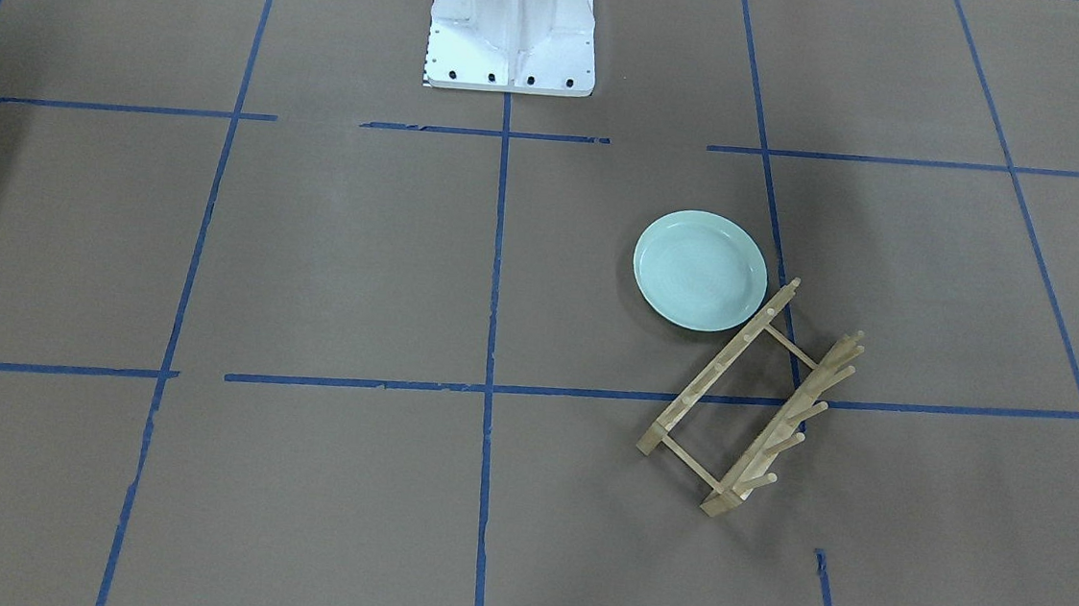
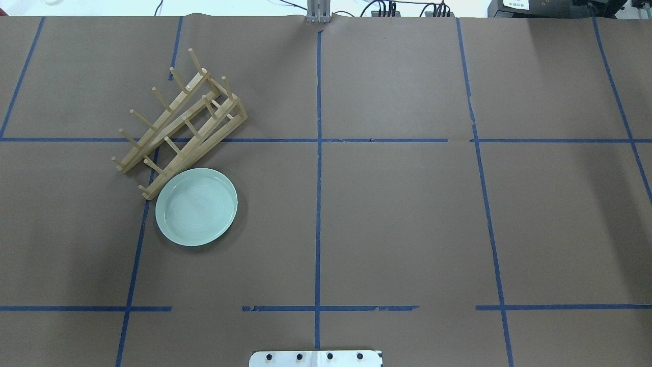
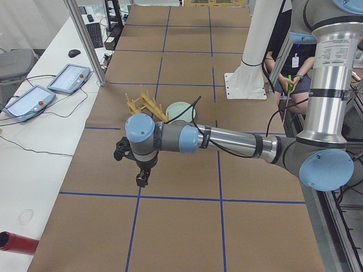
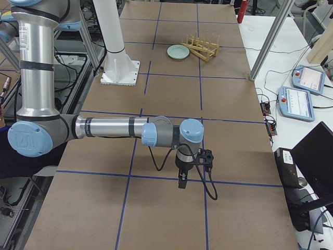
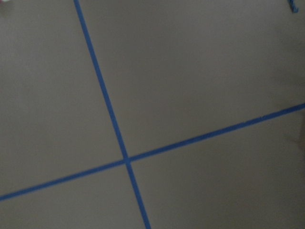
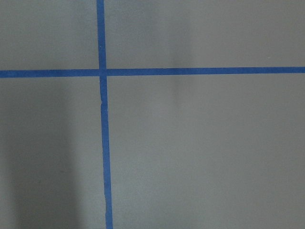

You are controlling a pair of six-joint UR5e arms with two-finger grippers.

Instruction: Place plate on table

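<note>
The pale mint-green plate (image 1: 700, 270) lies flat on the brown paper table (image 1: 350, 259), right beside the near end of the wooden peg rack (image 1: 754, 397). In the overhead view the plate (image 2: 196, 206) sits just below the rack (image 2: 178, 122) on the left half. Neither arm shows in that view or the front view. My left gripper (image 3: 140, 180) hangs over the table's left end, far from the plate (image 3: 180, 111). My right gripper (image 4: 180, 183) hangs over the right end. I cannot tell whether either is open or shut. Both wrist views show only paper and blue tape.
The white robot base (image 1: 513, 26) stands at the table's near-robot edge. Teach pendants (image 3: 68, 78) lie on the white side bench. A person (image 3: 295, 68) sits behind the robot. A red cylinder (image 3: 17, 241) lies off the table.
</note>
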